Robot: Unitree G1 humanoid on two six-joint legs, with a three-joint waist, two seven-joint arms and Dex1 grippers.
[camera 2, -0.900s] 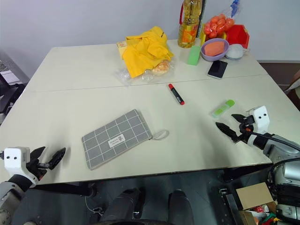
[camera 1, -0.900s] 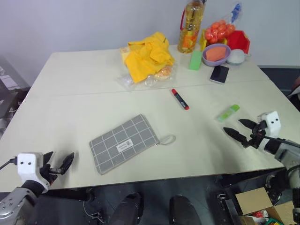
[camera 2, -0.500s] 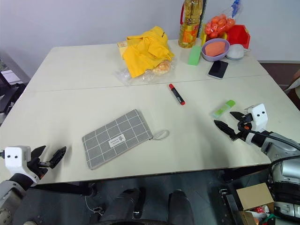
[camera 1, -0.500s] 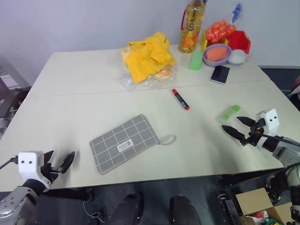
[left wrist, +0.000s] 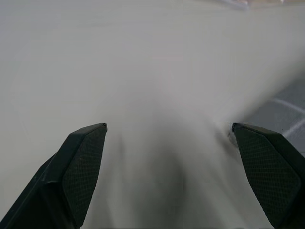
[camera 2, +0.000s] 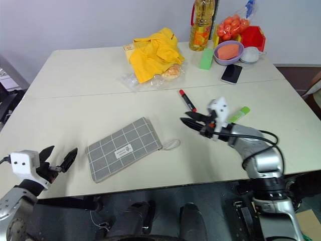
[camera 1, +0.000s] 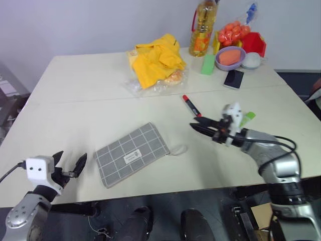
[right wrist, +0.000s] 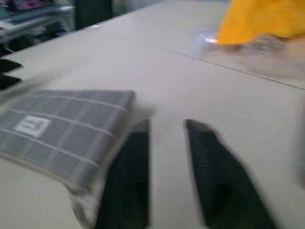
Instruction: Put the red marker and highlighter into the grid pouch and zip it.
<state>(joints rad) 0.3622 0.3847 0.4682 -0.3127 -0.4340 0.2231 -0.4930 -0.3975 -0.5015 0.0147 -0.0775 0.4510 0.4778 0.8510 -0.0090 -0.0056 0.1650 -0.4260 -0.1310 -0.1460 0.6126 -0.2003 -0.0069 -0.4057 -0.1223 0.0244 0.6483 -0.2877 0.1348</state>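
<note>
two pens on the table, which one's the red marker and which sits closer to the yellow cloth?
The red marker is the slim black pen with a red cap, and it lies nearer the yellow cloth. The highlighter is lime-green, partly behind the right gripper.

Far on the surface (camera 1: pixel 75 100): yellow cloth (camera 1: pixel 156 59), oil bottle (camera 1: pixel 202 27), green block (camera 1: pixel 208 64), purple bowl (camera 1: pixel 229 57), black phone (camera 1: pixel 233 79).

Even, soft indoor light; both wrist views blurred, head views sharp.

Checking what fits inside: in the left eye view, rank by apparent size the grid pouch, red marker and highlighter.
1. grid pouch, clearly largest.
2. red marker.
3. highlighter, partly hidden behind the right arm, so unsure.
</note>
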